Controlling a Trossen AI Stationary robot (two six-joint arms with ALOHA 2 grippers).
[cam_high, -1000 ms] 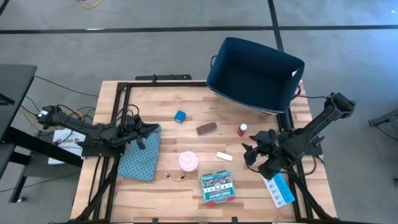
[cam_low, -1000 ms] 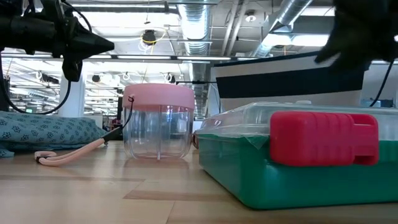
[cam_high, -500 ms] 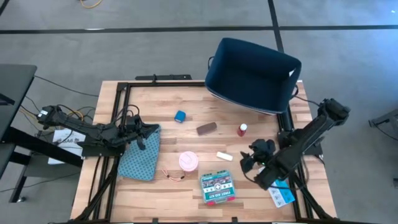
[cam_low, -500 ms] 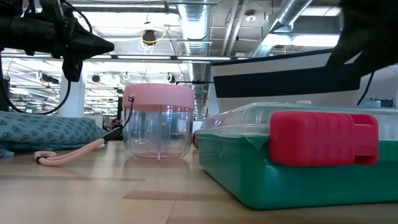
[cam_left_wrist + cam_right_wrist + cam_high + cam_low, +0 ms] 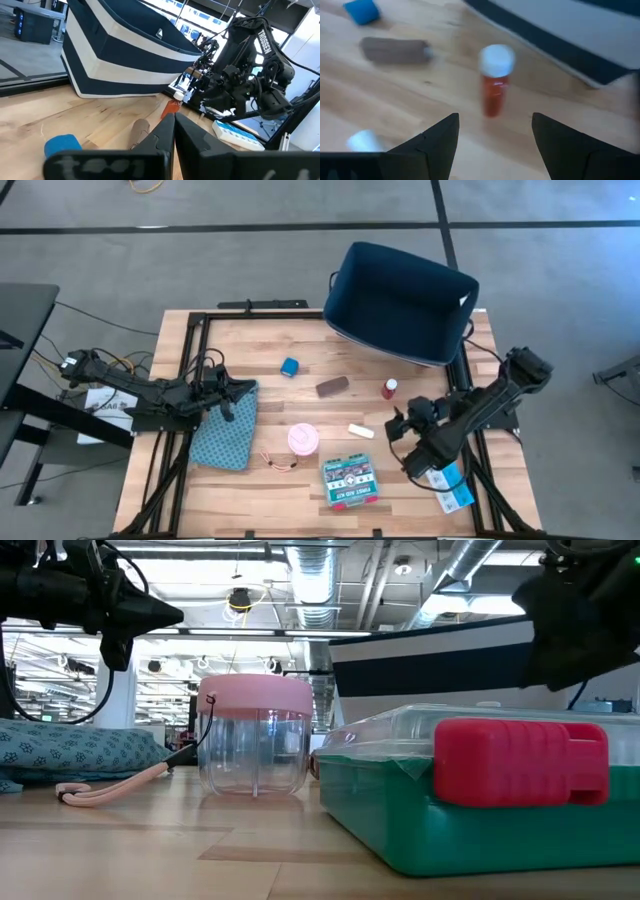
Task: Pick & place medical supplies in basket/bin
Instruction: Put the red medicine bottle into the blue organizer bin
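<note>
1. Supplies lie spread over the wooden table (image 5: 260,345): a small blue roll (image 5: 290,366), a brown bar (image 5: 332,386), a red-white bottle (image 5: 389,388), a white tube (image 5: 360,431), a clear round container with a pink lid and a green printed flat box (image 5: 350,481).
2. The light-blue pill organizer (image 5: 452,486) lies at the table's right edge, partly under the right arm.
3. The navy bin (image 5: 400,302) stands at the far right corner, tilted, with nothing visible inside it.
4. The right gripper (image 5: 398,430) hovers over the table just right of the white tube and near the bottle, its jaws spread wide and holding nothing.
5. In the right wrist view the bottle (image 5: 493,79) stands upright between and beyond the two fingers (image 5: 437,137), apart from them.
6. The left gripper (image 5: 236,388) waits at the left side over the teal pouch (image 5: 225,427), its jaws clenched together with nothing between them.
</note>
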